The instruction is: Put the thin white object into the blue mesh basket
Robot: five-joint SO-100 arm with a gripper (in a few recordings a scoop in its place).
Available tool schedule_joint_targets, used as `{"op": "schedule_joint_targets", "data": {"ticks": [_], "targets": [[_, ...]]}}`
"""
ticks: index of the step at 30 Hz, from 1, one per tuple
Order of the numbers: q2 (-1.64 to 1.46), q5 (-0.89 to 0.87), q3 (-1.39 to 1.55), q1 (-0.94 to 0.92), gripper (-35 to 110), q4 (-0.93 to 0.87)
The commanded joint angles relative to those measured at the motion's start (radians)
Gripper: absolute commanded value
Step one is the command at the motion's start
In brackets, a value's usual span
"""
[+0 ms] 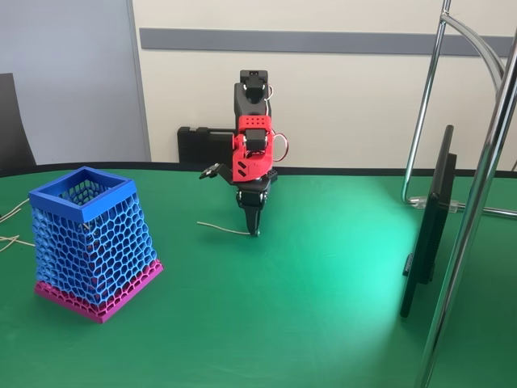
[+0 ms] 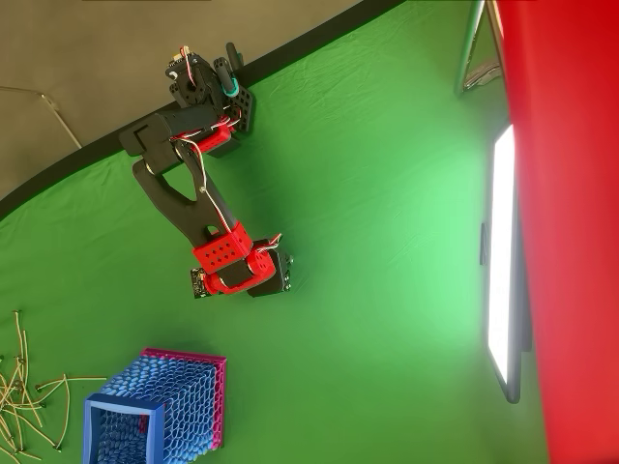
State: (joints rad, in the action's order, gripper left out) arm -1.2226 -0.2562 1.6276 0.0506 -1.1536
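A green table (image 1: 323, 323) fills the room's front, with a cream wall and a grey stripe behind it. On the table stands a red and black arm (image 1: 252, 129). It bends over and points straight down. Its gripper (image 1: 254, 230) has dark fingers that come together to a thin tip, right at the table. The tip touches one end of the string (image 1: 222, 229). The string is thin and white and lies flat on the green, running away to the left of the tip in the fixed view. The fingers look closed, or very nearly, but I cannot tell if they have pinched the string.

The basket (image 1: 85, 198) stands upright on the table, well apart from the string, on the left in the fixed view. It is made of blue mesh with a solid blue square rim and a pink band at the bottom. In the overhead view the basket (image 2: 116, 401) sits at the bottom left, and the arm (image 2: 218, 242) is above it. Pale cords (image 2: 29, 391) lie in a messy pile just beside the basket. A flat dark screen (image 1: 432, 218) stands on the right side of the table, next to shiny metal poles (image 1: 472, 210).
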Motion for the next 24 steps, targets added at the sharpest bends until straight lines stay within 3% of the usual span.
{"op": "schedule_joint_targets", "data": {"ticks": [1,24], "targets": [[-0.002,-0.009,-0.034,0.012,14,-0.002],[0.034,-0.008,-0.018,-0.008,5,0.000]]}}
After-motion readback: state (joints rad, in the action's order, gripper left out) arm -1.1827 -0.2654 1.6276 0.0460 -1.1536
